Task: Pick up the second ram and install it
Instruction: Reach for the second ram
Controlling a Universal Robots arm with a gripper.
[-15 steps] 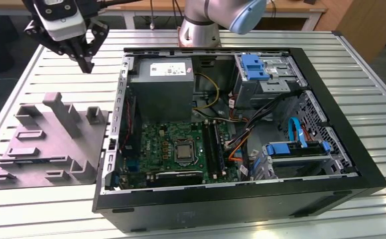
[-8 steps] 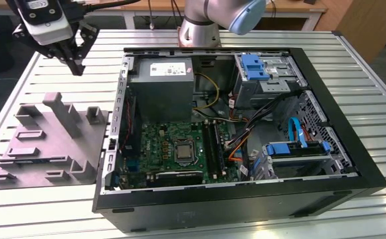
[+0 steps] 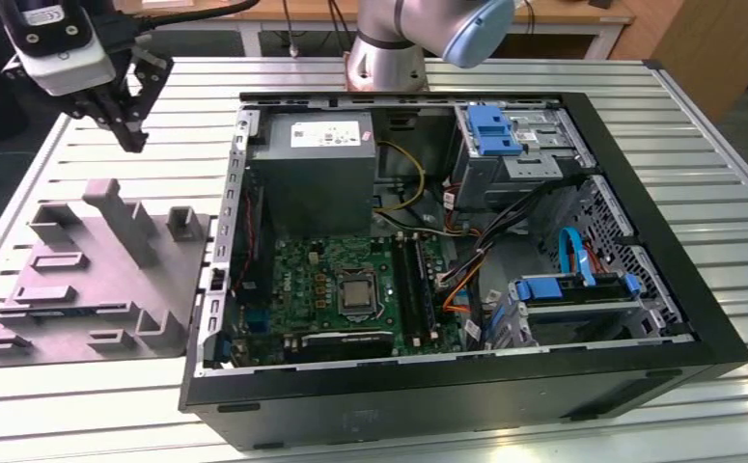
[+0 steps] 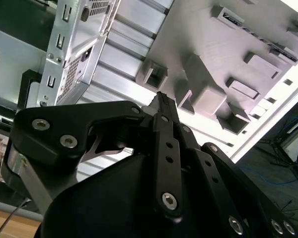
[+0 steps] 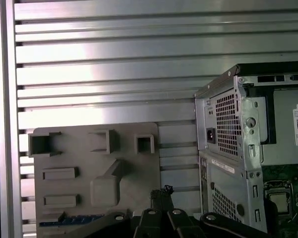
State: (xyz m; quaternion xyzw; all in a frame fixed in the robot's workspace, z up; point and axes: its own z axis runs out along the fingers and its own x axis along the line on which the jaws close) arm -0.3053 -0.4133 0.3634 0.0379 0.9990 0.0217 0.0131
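The second ram (image 5: 72,219) is a thin blue stick lying flat in a long slot of the grey fixture plate (image 5: 79,158), on the side away from the plate's tall blocks. In the exterior view the ram (image 3: 71,310) shows as a faint blue line on the fixture plate (image 3: 91,280), left of the computer case. My gripper (image 3: 129,140) hangs high above the table beyond the plate's far end, well clear of the ram. In both wrist views its black fingers meet at one tip, shut, with nothing between them: the gripper (image 4: 161,99) and the gripper (image 5: 161,191).
The open computer case (image 3: 682,318) lies on the slatted metal table (image 3: 116,424). Inside are the green motherboard (image 3: 335,280) with long black slots (image 3: 412,280), the grey power-supply box (image 3: 316,164), drive cages with blue clips (image 3: 496,130) and loose cables. The arm's base (image 3: 387,58) stands behind the case.
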